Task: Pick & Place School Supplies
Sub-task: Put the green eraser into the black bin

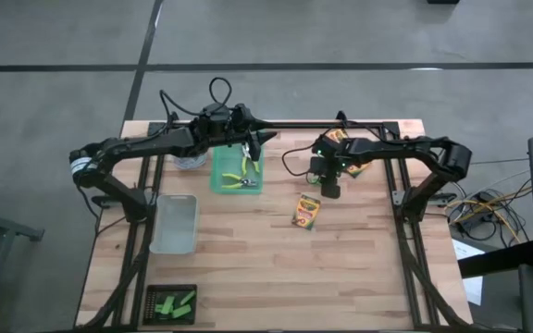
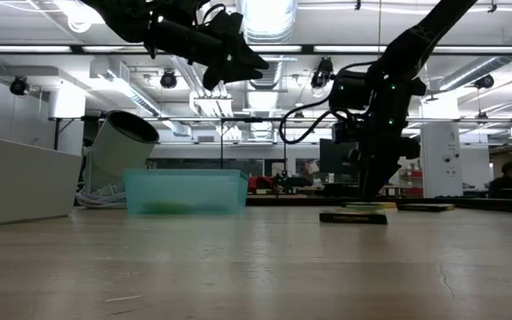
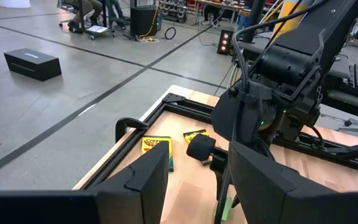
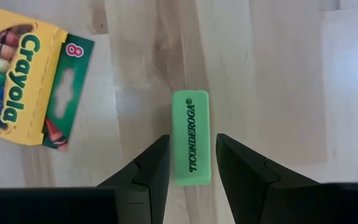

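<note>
My right gripper [image 1: 329, 191] points down at the table, open, with its fingers on either side of a small bright green block [image 4: 191, 137] that lies flat on the wood; a thin gap shows on each side. One yellow crayon box [image 1: 306, 211] lies just near of it and also shows in the right wrist view [image 4: 23, 81]. Two more crayon boxes [image 1: 338, 139] [image 1: 355, 167] lie under the right arm. Two pliers with yellow-green handles [image 1: 241, 172] lie in the teal tray [image 1: 218, 181]. My left gripper [image 3: 197, 180] is open and empty, high above that tray [image 2: 238, 62].
A clear plastic bin [image 1: 174, 224] stands at the left. A black tray [image 1: 172, 303] with more green blocks sits at the near left corner. A white round container [image 1: 190, 159] lies left of the teal tray. Bare wood lies in the table's near middle and right.
</note>
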Controlling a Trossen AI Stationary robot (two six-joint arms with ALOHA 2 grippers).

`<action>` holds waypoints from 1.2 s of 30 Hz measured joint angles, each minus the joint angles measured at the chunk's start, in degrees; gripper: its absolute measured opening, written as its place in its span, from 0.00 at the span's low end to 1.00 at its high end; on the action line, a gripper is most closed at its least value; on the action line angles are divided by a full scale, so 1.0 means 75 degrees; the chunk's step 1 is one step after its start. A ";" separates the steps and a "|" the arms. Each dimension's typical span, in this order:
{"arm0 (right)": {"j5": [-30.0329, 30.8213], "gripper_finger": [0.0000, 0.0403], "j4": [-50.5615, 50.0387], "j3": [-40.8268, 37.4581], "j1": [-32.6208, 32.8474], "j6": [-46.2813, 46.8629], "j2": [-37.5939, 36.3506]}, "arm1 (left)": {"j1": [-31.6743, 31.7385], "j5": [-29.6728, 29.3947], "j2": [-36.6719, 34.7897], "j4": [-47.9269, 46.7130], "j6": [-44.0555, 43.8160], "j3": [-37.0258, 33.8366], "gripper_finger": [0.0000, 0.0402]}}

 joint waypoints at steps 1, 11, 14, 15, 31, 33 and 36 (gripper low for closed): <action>-0.0005 0.31 0.0006 0.0000 0.0000 -0.0002 0.0031 | 0.0000 0.0000 0.0000 0.0000 0.0010 0.0000 0.43; -0.0002 0.33 0.0063 -0.0003 0.0000 0.0010 0.0435 | 0.0002 0.0000 0.0000 -0.0003 0.0052 0.0000 0.43; -0.0002 0.32 0.0070 -0.0003 0.0000 0.0009 0.0447 | 0.0000 0.0000 0.0000 -0.0006 0.0052 0.0000 0.43; -0.0005 0.32 0.0073 -0.0003 0.0000 0.0021 0.0447 | 0.0000 0.0000 0.0000 -0.0006 0.0052 0.0000 0.43; -0.0005 0.22 0.0088 -0.0003 0.0003 0.0025 0.0447 | 0.0002 0.0000 0.0000 -0.0009 0.0055 0.0000 0.43; -0.0005 0.20 0.0088 -0.0003 0.0003 0.0026 0.0447 | 0.0000 0.0000 0.0000 -0.0009 0.0055 0.0000 0.43; -0.0005 0.19 0.0088 -0.0003 0.0003 0.0006 0.0447 | 0.0003 0.0000 0.0000 -0.0009 0.0055 0.0000 0.43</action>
